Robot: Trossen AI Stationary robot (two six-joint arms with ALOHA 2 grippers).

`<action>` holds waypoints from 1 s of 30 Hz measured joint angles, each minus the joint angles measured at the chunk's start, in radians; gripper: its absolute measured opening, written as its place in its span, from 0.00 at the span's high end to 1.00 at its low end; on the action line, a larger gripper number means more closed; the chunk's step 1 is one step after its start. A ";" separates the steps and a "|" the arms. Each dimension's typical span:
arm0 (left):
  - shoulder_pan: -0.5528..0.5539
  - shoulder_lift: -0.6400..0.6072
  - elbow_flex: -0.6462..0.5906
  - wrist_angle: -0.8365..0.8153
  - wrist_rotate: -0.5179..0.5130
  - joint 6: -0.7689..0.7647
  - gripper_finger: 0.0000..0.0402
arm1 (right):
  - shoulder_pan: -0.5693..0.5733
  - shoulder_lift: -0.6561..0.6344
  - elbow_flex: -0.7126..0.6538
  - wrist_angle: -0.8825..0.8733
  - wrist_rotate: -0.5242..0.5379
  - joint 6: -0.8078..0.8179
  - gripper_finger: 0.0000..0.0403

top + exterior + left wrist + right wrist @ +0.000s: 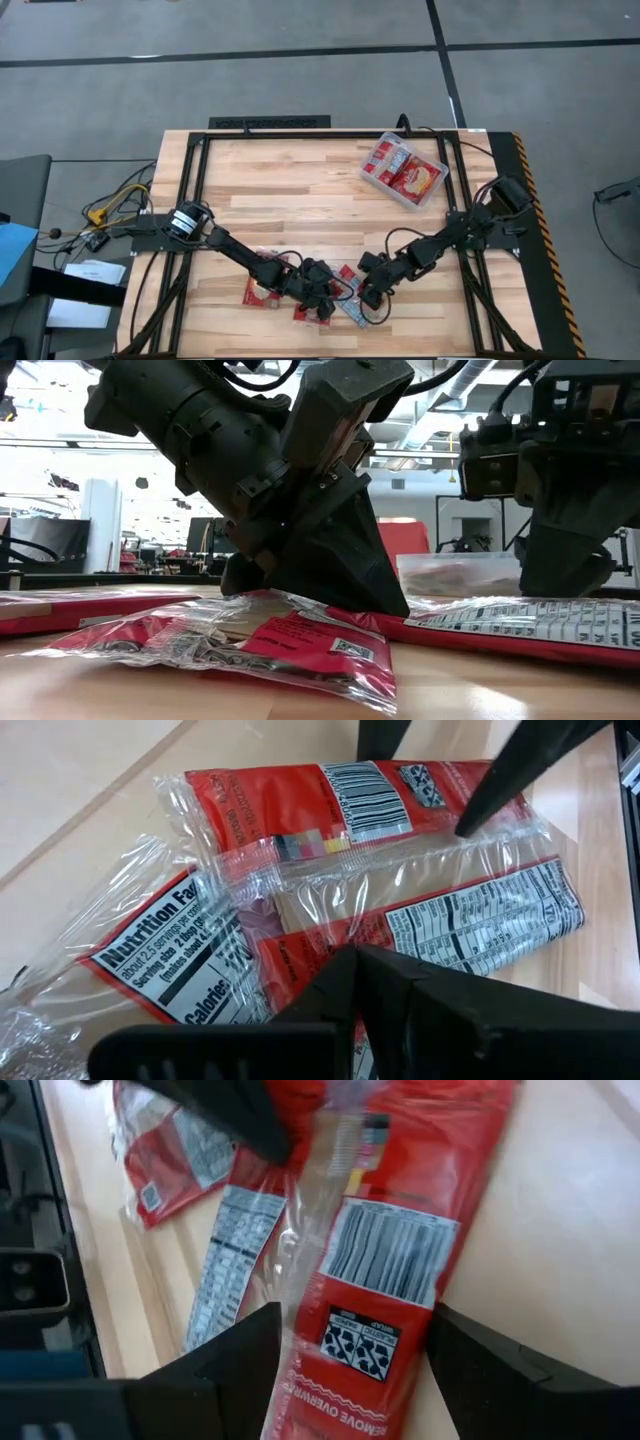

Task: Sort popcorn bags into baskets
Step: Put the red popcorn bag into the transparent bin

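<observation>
Three red popcorn bags lie flat near the table's near edge: one (262, 292) on the left, one (308, 312) in the middle and one (352, 305) on the right. My left gripper (322, 290) is down on the right bag (190, 950), which lies printed back up, and its fingers are shut. My right gripper (368, 296) is open. Its fingers stand on either side of the barcode end of the right bag (380, 1270). The clear basket (365, 172) sits at the far right and holds several more bags. My left gripper (350, 960) comes down slanting from the table's left onto the right bag, fingertips together. Its own fingers hide the place of contact. The middle bag lies on the table, its wrap rising toward the fingers (270, 598). My right gripper: whether its fingers touch the bag, I cannot tell.
The two grippers are close together near the near edge, almost tip to tip. A black metal frame (190, 190) runs around the tabletop. The bare wood in the middle and on the left of the table (290, 190) is open room.
</observation>
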 joint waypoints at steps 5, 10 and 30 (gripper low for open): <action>0.010 0.000 -0.002 -0.006 -0.004 -0.003 1.00 | -0.020 0.021 0.013 -0.002 -0.052 -0.032 0.41; 0.019 0.000 -0.002 -0.002 -0.010 -0.003 1.00 | -0.025 0.025 0.014 -0.013 -0.056 -0.025 0.61; 0.089 -0.332 0.124 -0.330 0.065 0.046 1.00 | -0.105 -0.296 0.015 -0.245 0.071 0.099 0.98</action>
